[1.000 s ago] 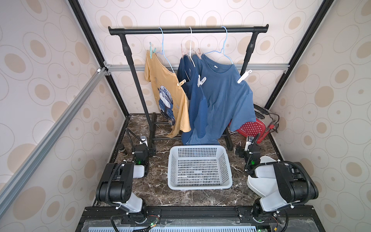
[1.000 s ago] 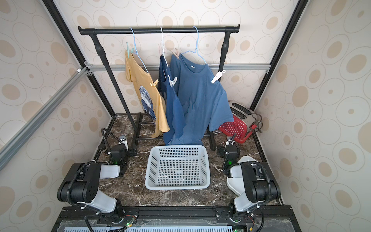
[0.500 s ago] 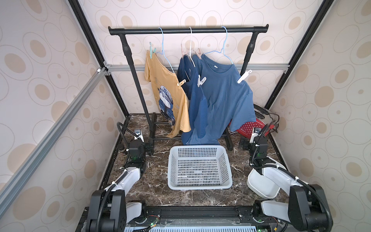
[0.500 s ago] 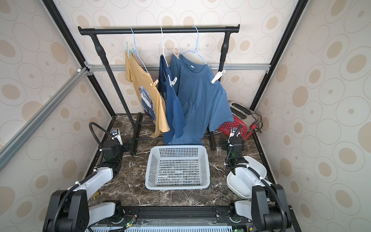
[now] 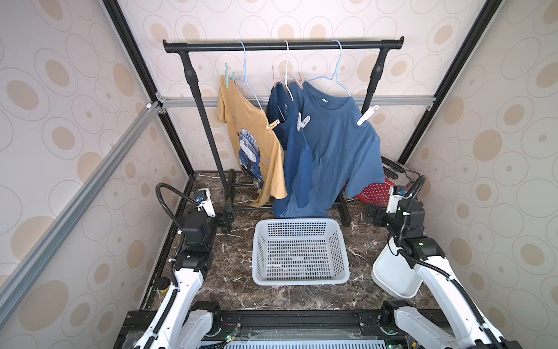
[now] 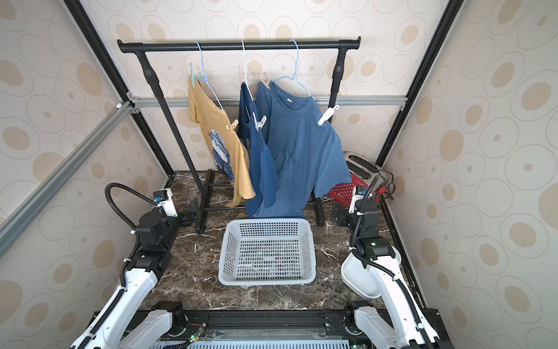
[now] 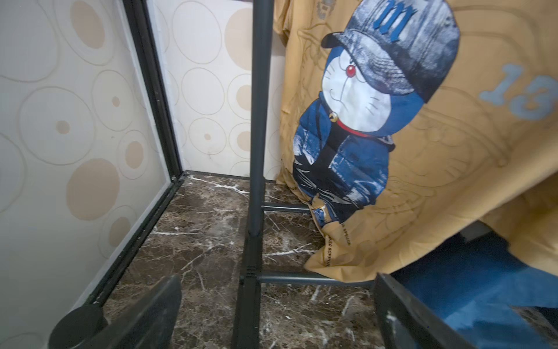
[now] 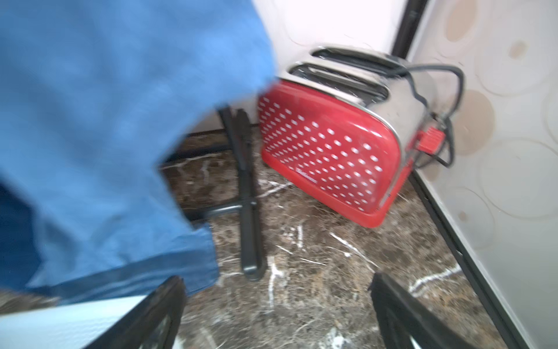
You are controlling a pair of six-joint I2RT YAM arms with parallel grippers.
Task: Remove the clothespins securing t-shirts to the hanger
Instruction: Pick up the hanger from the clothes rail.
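Note:
Three t-shirts hang on hangers from a black rail: a mustard-yellow one (image 5: 256, 142) with a cartoon print, a navy one (image 5: 280, 108) and a medium blue one (image 5: 338, 145). Several clothespins grip them: teal (image 5: 229, 75), yellow (image 5: 272, 124), pink (image 5: 275, 79), tan (image 5: 299, 80), translucent (image 5: 303, 121) and white (image 5: 367, 115). My left gripper (image 5: 226, 219) is raised in front of the rack's left side, open and empty (image 7: 277, 281), facing the yellow shirt's hem. My right gripper (image 5: 374, 216) is raised in front of the rack's right side, open and empty (image 8: 277, 279), above the level of the blue shirt's hem.
A grey perforated basket (image 5: 300, 223) sits on the marble floor between the arms. A red dotted toaster (image 8: 329, 151) with its cord stands in the back right corner. A white bin (image 5: 392, 281) lies under the right arm. Rack base bars (image 7: 250, 272) cross the floor.
Both arms have unfolded from their rest pose and reached forward and upward toward the rack's sides. Both grippers stayed open.

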